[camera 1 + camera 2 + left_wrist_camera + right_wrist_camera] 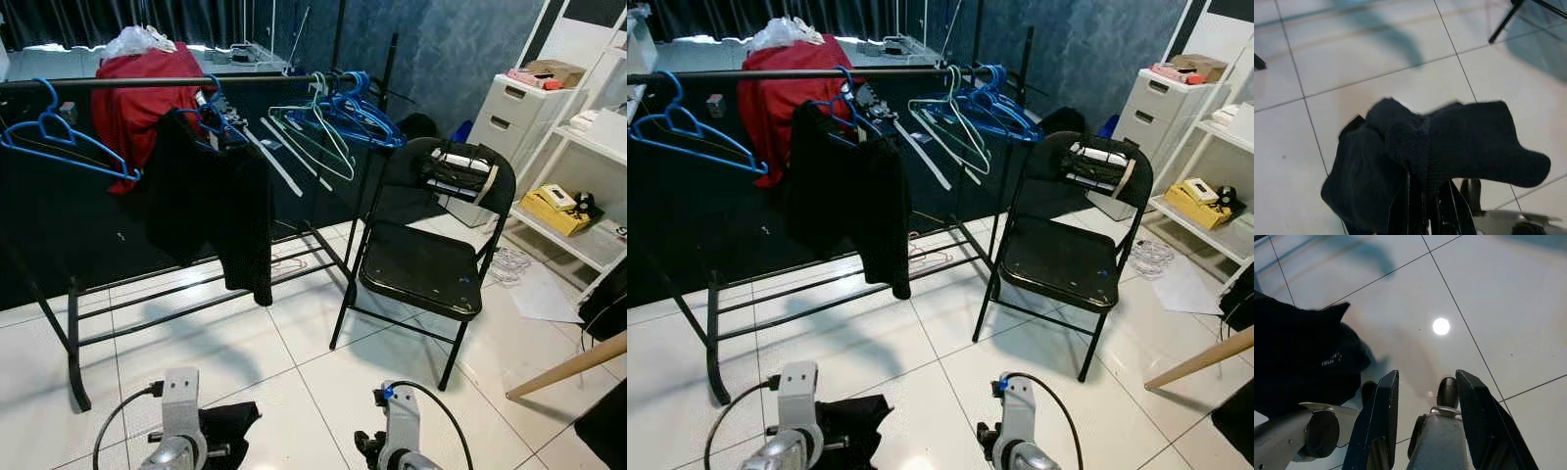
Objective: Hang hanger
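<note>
Hangers (pixel 338 117), blue and pale, crowd the rack rail (pixel 147 82) at our one o'clock, while our left gripper (pixel 1425 205) pinches bunched black cloth (pixel 1449 142) that hides its fingertips, and our right gripper (pixel 1427 396) hangs spread over tile.

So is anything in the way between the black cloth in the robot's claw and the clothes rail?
Nothing visible. The left claw holds the black cloth low over bare tiles, and the rail stands ahead across open floor. The chair sits off to the right.
</note>
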`<state>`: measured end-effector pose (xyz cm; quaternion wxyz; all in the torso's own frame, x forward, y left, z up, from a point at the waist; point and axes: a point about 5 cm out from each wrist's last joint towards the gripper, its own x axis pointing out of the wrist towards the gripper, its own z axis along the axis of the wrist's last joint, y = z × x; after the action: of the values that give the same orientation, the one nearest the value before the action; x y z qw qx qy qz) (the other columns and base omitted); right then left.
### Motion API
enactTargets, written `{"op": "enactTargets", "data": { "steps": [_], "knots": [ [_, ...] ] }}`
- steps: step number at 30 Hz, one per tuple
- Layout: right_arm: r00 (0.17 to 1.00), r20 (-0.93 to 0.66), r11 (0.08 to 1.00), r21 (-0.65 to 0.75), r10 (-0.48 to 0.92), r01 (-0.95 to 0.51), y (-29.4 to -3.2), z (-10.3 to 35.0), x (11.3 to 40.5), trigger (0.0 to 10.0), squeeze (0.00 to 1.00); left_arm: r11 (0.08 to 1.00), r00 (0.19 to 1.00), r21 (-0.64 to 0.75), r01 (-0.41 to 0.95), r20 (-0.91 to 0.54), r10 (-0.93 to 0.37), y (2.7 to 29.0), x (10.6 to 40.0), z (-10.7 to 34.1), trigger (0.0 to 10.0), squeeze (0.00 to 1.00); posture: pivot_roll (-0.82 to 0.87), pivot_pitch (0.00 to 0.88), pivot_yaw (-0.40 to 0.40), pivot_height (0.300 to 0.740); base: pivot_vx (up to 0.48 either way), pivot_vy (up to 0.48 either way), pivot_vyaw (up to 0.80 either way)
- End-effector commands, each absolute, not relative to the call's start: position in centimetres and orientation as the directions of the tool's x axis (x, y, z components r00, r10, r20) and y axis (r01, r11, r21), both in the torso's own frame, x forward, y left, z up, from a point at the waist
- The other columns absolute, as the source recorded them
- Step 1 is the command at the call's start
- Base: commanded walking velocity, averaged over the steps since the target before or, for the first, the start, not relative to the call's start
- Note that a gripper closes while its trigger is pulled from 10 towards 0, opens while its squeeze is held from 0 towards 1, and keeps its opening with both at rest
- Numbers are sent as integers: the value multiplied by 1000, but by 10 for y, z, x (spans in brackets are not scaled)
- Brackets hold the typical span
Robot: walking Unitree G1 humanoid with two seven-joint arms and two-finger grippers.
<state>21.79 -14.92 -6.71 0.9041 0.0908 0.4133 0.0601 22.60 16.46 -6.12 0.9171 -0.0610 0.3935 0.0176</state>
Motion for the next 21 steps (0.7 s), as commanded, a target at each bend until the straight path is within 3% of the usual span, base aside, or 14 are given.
{"op": "enactTargets", "data": {
  "steps": [1, 21],
  "knots": [
    [644, -745, 978, 206, 172, -23, -154, -67, 219, 10000, 0, 993, 681, -100, -55, -731, -36, 159, 223, -64, 10000, 0, -10, 0, -114, 740, 0, 0, 0],
    [623, -754, 977, 196, 207, -88, -153, -68, 216, 10000, 0, 994, 661, -100, -32, -749, -54, 150, 216, -68, 10000, 0, -5, 26, -113, 740, 0, 0, 0]
  ]
}}
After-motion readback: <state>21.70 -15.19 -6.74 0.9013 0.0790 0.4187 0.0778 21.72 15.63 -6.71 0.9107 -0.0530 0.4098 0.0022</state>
